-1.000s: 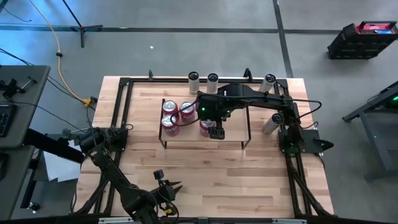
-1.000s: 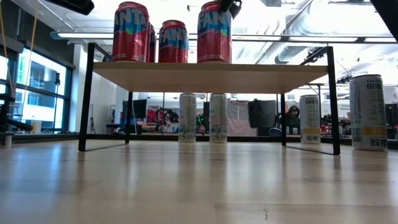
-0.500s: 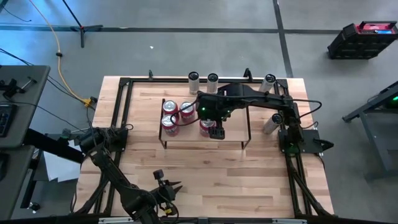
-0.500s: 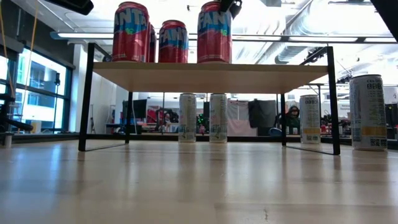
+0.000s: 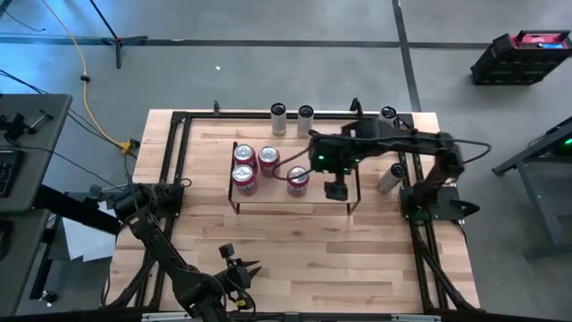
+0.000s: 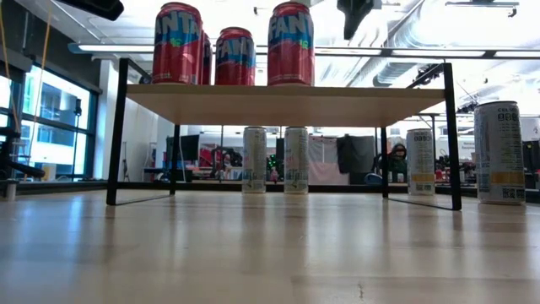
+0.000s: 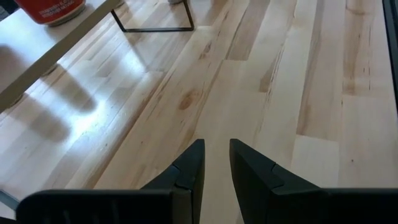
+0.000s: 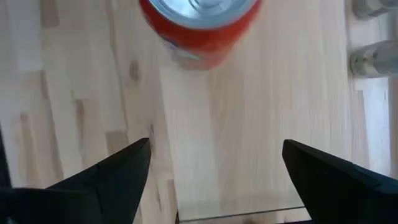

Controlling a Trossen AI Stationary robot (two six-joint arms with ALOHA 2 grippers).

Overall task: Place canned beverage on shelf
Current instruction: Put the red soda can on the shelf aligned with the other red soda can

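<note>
The shelf [image 5: 277, 199] stands mid-table, a light board [image 6: 278, 95] on black wire legs. Several red cans stand upright on it; the rightmost [image 5: 298, 177] [image 6: 291, 44] shows from above in the right wrist view [image 8: 199, 25]. My right gripper [image 5: 335, 190] [image 8: 214, 168] hangs open above the shelf's right part, just right of that can, touching nothing; its lower end shows in the low view [image 6: 359, 13]. My left gripper [image 5: 238, 271] [image 7: 216, 162] waits near the table's near edge, its fingers shut to a narrow slit, empty.
Silver cans stand on the table behind the shelf [image 5: 279, 114] [image 5: 306, 114] [image 5: 388, 114], and one at its right end [image 5: 391, 177]. Black rails frame the tabletop [image 5: 179, 161]. Bare wood lies between the shelf and the near edge.
My right gripper, open throughout, has drawn away from the rightmost red can toward the table's right edge. The can stays upright on the shelf where it was.
</note>
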